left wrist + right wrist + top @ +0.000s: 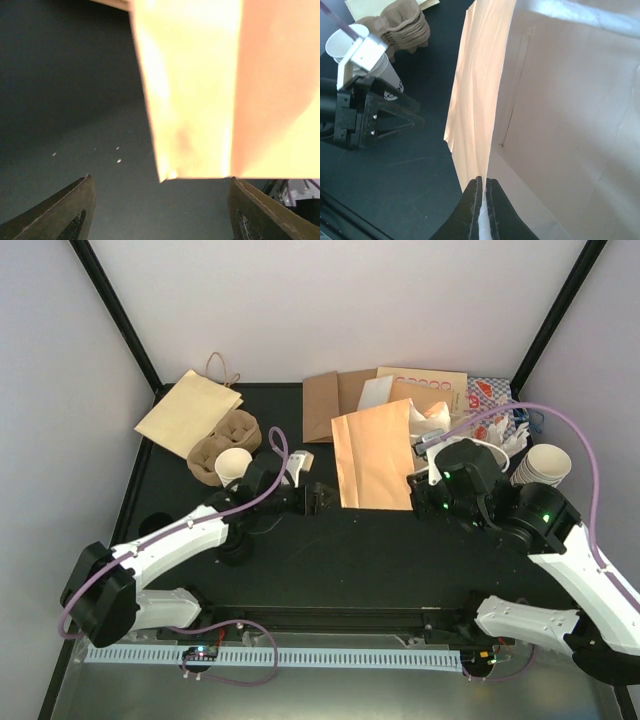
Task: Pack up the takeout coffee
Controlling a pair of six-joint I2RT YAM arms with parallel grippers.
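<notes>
While the jaws of the right gripper (484,182) pinched the rim of the paper bag (372,455), seemingly to hold it open, the left gripper (322,498) had its jaws apart.

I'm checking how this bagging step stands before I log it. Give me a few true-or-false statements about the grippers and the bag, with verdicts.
1. The right gripper pinches the edge of the paper bag. True.
2. The left gripper is shut on the bag. False: it is open, and the bag's corner lies ahead of its fingers, not gripped.
3. A stack of brown cup carriers sits at the far left of the table. True.
4. The left gripper holds a lidded cup. False: it holds nothing.
</notes>
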